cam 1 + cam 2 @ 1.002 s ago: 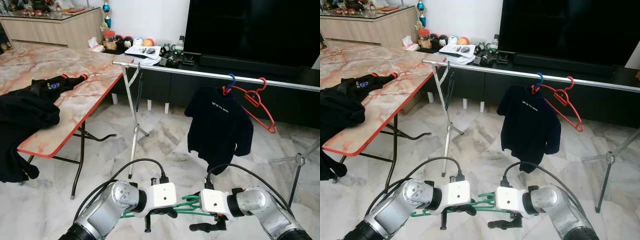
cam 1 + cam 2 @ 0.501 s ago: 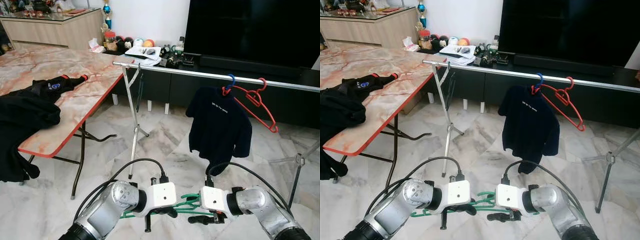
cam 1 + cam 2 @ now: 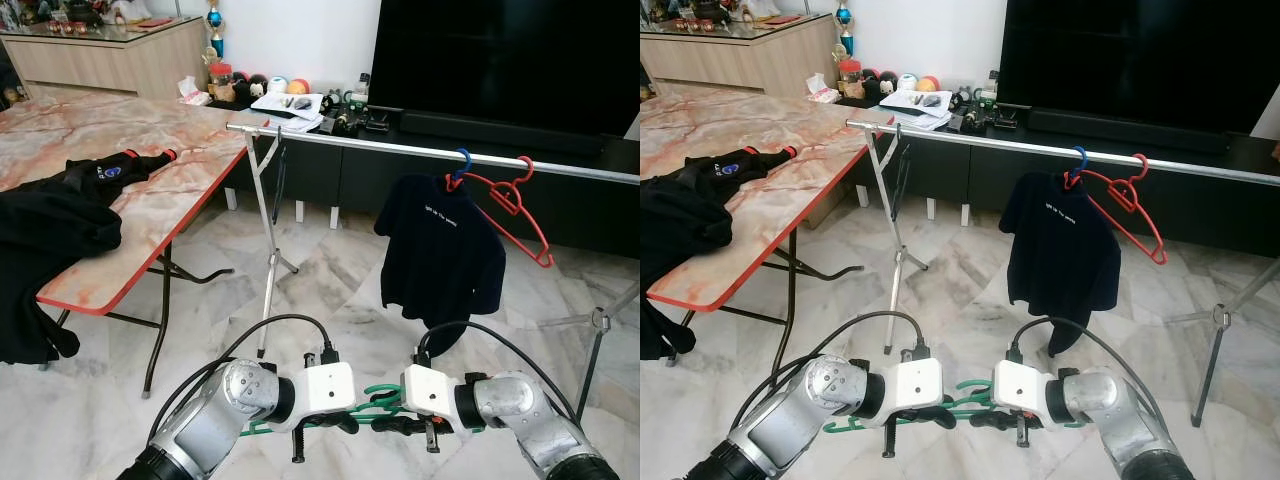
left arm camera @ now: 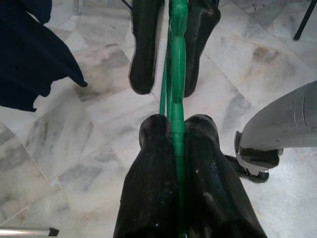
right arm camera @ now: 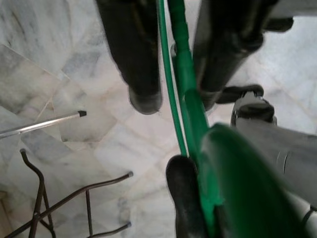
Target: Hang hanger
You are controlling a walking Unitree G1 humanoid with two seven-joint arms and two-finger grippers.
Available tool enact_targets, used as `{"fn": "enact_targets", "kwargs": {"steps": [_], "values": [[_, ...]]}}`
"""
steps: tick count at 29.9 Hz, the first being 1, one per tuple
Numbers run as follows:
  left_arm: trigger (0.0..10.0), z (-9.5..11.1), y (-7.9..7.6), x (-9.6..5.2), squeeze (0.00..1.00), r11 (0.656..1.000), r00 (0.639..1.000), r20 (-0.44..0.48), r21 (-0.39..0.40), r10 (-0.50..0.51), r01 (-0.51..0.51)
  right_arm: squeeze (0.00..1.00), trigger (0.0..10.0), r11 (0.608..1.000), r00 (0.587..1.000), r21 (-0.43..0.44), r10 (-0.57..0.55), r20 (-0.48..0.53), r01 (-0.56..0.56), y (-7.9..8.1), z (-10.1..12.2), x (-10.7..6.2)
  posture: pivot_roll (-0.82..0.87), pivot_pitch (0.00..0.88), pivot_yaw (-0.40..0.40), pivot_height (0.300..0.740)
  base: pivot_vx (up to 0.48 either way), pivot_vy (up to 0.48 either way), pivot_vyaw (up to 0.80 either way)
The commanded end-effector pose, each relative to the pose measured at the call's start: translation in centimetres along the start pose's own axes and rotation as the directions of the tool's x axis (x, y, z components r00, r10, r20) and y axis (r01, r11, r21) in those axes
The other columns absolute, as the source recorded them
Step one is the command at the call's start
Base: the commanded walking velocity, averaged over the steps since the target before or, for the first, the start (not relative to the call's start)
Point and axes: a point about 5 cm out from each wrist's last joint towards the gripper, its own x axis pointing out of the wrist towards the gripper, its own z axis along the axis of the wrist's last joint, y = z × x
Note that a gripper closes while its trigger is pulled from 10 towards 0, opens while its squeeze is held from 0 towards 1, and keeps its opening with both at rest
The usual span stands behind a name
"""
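A green hanger (image 3: 378, 398) is held low in front of me, above the marble floor. My left gripper (image 3: 345, 422) is shut on it; in the left wrist view its fingers (image 4: 148, 188) clamp the green bar (image 4: 177, 74). My right gripper (image 3: 392, 425) faces the left one, and its fingers close around the same hanger from the other side. The silver rack rail (image 3: 400, 148) runs across ahead. A black shirt (image 3: 440, 250) on a blue hanger and an empty red hanger (image 3: 520, 205) hang from it.
A marble-top folding table (image 3: 150, 200) with black clothes (image 3: 50, 230) stands at the left. The rack's left leg (image 3: 268, 260) stands near the table. A dark TV cabinet (image 3: 560, 190) lies behind the rail. Open floor lies between me and the rack.
My right gripper barely moved, and its fingers closed around the green hanger. The left gripper kept its hold. The camera barely shifted.
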Motion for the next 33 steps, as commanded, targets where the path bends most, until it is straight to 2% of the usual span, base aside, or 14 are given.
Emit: {"fn": "enact_targets", "kwargs": {"steps": [1,12,18,25,33], "values": [[10.0,1.2,0.1,0.0,0.0,1.0,0.999,0.048,0.017,-0.021,0.02,0.0,0.0,1.0,0.999,0.019,-0.006,0.036,0.005,-0.3,0.4,-0.2,0.14,0.0,-0.054,0.74,0.0,0.0,0.0],[10.0,0.8,-0.5,-0.2,0.0,0.997,0.997,0.027,0.018,-0.075,0.075,0.0,0.0,0.995,0.988,0.087,0.028,0.153,-0.042,0.2,0.9,-0.4,0.14,0.0,-0.053,0.74,0.0,0.0,0.0],[10.0,0.5,-0.5,-0.4,0.0,0.996,0.996,0.019,0.016,-0.089,0.089,0.0,0.0,0.987,0.962,0.148,0.021,0.271,-0.063,0.1,1.6,-1.0,0.14,0.0,-0.055,0.74,0.0,0.0,0.0],[10.0,0.5,-0.6,-0.4,0.0,0.995,0.994,0.026,0.009,-0.103,0.103,0.0,0.0,0.975,0.937,0.202,0.015,0.349,-0.09,0.4,1.7,-1.6,0.14,0.0,-0.057,0.74,0.0,0.0,0.0],[10.0,0.4,-0.7,-0.5,0.0,0.994,0.994,0.025,0.005,-0.11,0.11,0.0,0.0,0.966,0.936,0.231,0.027,0.351,-0.114,0.9,1.3,-1.6,0.14,0.0,-0.058,0.74,0.0,0.0,0.0]]}}
